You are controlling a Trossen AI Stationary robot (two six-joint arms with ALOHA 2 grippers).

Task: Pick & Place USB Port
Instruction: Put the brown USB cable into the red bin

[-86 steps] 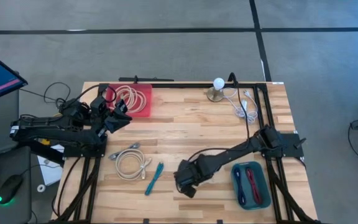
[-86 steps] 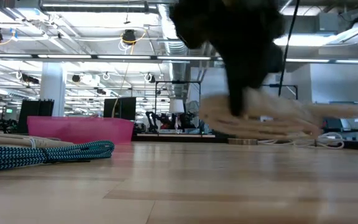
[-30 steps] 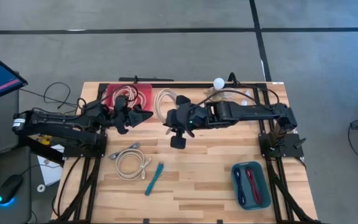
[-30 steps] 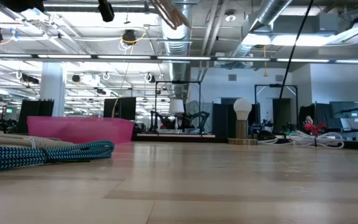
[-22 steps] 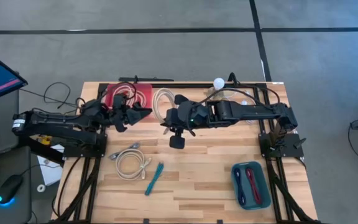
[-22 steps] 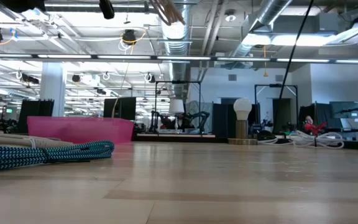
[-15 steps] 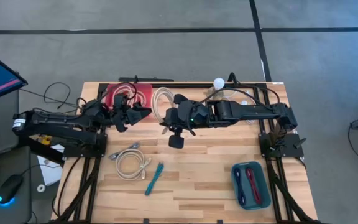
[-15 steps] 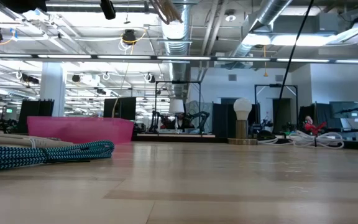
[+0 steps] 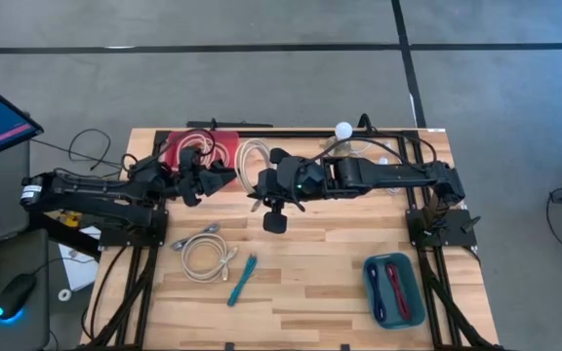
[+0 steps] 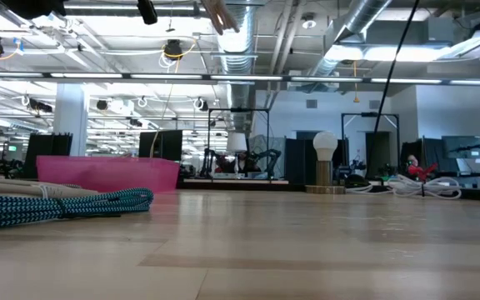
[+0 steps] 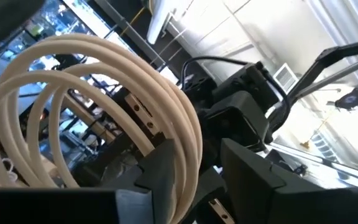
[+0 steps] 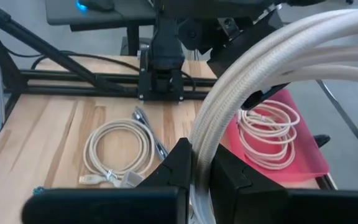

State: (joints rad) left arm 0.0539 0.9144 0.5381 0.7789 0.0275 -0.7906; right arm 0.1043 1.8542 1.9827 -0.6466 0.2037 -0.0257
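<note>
The right gripper is clamped on a coiled cream cable, carried high above the table. Over the last second it has crept further toward the pink tray, so the handover or drop looks close (my read only). The left gripper sits just beside it, tips nearly meeting the coil; whether its fingers are parted, I cannot tell. Inside the tray lies 1 more cream cable. Below the right gripper on the boards rest another cream coil and a teal cable.
</note>
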